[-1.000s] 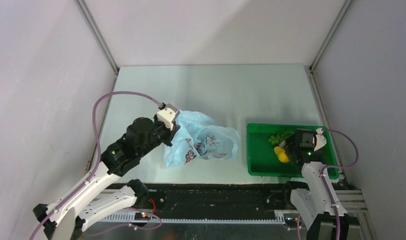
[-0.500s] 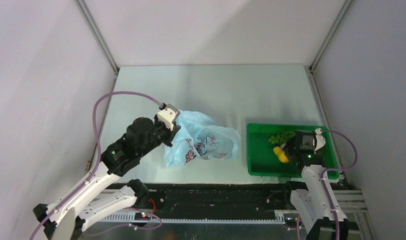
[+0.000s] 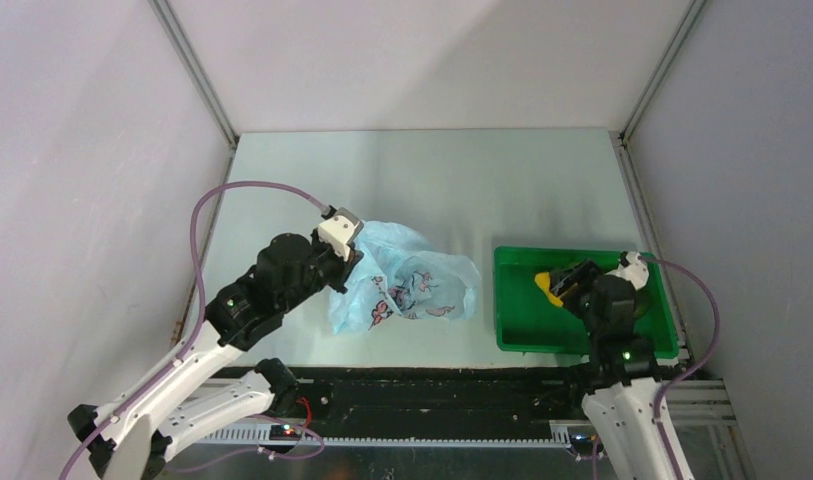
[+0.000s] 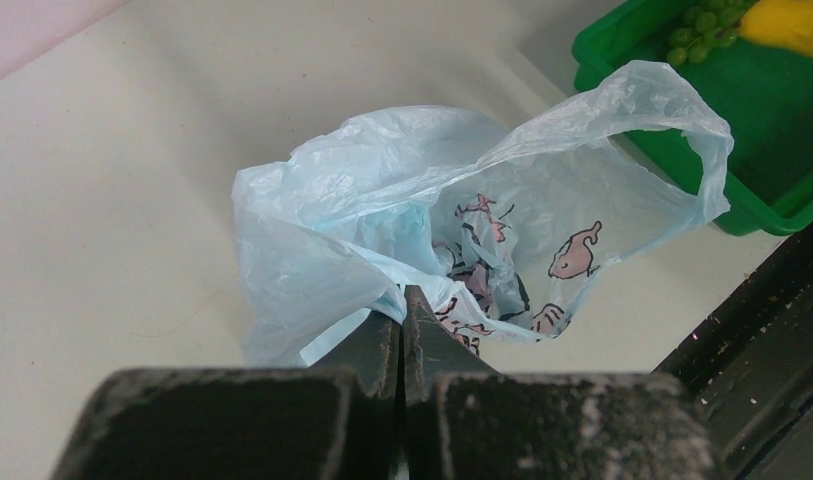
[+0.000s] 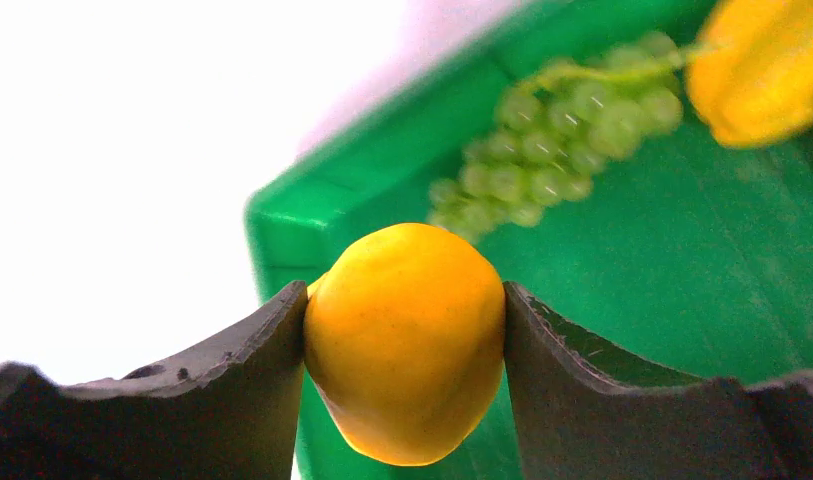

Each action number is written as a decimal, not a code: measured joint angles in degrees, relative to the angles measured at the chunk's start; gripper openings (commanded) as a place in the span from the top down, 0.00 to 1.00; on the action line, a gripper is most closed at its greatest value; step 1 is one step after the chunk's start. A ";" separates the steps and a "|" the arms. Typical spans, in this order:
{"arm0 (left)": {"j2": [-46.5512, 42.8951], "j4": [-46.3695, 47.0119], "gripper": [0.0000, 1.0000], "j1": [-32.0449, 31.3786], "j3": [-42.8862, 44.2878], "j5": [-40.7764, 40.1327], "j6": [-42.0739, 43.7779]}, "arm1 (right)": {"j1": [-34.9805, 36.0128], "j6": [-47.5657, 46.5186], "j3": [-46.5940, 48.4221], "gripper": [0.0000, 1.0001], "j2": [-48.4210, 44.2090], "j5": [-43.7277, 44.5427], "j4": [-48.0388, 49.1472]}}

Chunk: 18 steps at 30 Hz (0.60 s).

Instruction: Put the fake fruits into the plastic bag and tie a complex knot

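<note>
**Item 1.** Left gripper: the jaws are pressing fully together and pinching a fold of the thin, crinkly, light-blue translucent plastic bag with its pink-and-dark print. The bag is lying on the pale table just ahead of these fingers. One handle loop is arching up and away to their right. The pinch is probably keeping the mouth lifted and steady for loading.

**Item 2.** Rigid green plastic tray: it is sitting beyond the bag's loop and beneath the right gripper, serving as the fruit store.

**Item 3.** Right gripper: the jaws are standing partway open and clamping the round yellow pear-like fake fruit across its widest part. It appears lifted off the tray floor, ready for carrying bagward.

**Item 4.** Bunch of light-green plastic grapes: they are lying in the tray beyond those fingertips, not yet collected. A second yellow fruit is resting just beside the bunch.
</note>
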 measured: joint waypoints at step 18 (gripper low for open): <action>2.34 -0.02 1.00 -0.02 0.00 -0.09 0.00 | 45.97 -12.55 3.28 0.68 4.87 4.26 29.33</action>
